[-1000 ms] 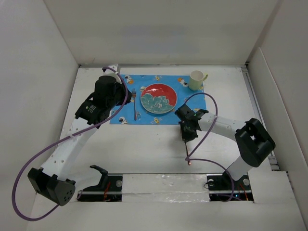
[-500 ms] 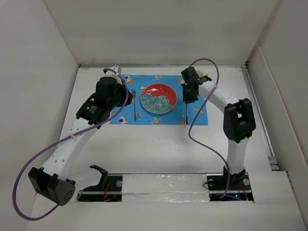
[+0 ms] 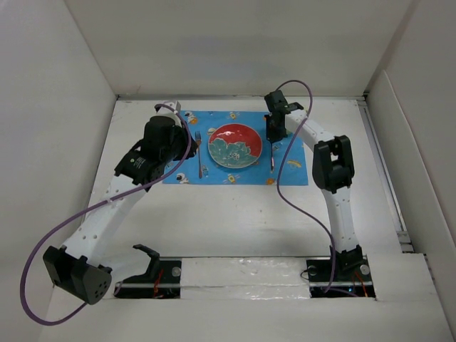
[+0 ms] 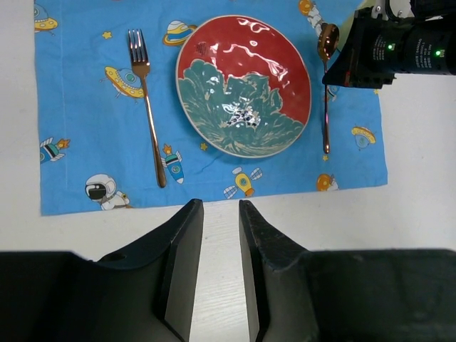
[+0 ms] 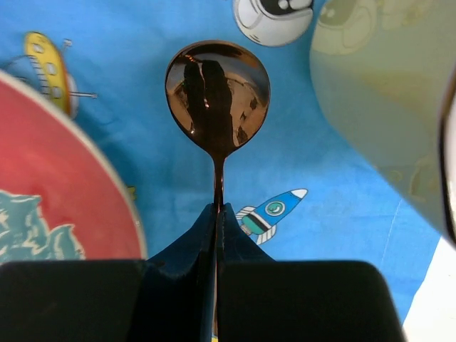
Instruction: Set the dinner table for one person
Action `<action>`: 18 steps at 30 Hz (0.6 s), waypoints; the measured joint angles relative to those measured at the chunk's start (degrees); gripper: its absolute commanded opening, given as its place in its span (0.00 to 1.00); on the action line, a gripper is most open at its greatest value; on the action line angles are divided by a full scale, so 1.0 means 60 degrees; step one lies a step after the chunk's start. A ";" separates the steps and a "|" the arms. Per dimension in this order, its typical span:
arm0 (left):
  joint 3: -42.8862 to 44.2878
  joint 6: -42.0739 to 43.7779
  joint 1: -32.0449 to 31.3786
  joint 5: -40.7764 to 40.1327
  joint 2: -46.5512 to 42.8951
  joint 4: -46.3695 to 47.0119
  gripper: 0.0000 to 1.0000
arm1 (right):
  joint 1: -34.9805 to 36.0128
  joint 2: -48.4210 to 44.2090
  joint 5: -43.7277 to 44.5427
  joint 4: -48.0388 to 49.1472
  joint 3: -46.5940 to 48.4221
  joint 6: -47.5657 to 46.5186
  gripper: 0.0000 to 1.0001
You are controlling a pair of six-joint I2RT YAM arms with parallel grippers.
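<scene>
Table (image 3: 235, 214) lying under both arms, mat (image 4: 78, 85) occupying its 12 o'clock half.

Step in hand: laying spoon (image 5: 217, 89) at 3 o'clock of plate (image 4: 242, 85); fork (image 4: 146, 107) lying at 9.

Right gripper (image 5: 216, 214) pinching spoon handle, jaws closed.

Left gripper (image 4: 221, 206) hovering, slightly parted, holding nothing.

Next, likely: right gripper releasing, lifting straight up, avoiding mug (image 5: 385, 107).

On the blue placemat (image 4: 78, 164), fork (image 4: 146, 107) left of plate (image 4: 243, 85), spoon (image 4: 326, 92) right.
</scene>
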 measured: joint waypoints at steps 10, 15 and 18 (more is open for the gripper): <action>0.0018 0.0004 0.0000 -0.0044 0.0280 -0.0022 0.33 | -0.0058 0.0098 -0.0215 -0.0204 -0.0007 0.0084 0.42; 0.0295 0.0058 0.0000 -0.0120 0.0481 -0.0142 0.35 | -0.0047 -0.0470 -0.0601 -0.0302 -0.0142 0.0073 0.53; 0.0816 0.0066 0.0000 -0.0222 0.0674 -0.0208 0.35 | 0.0007 -0.1949 -0.1129 -0.0189 -0.0736 0.0000 0.43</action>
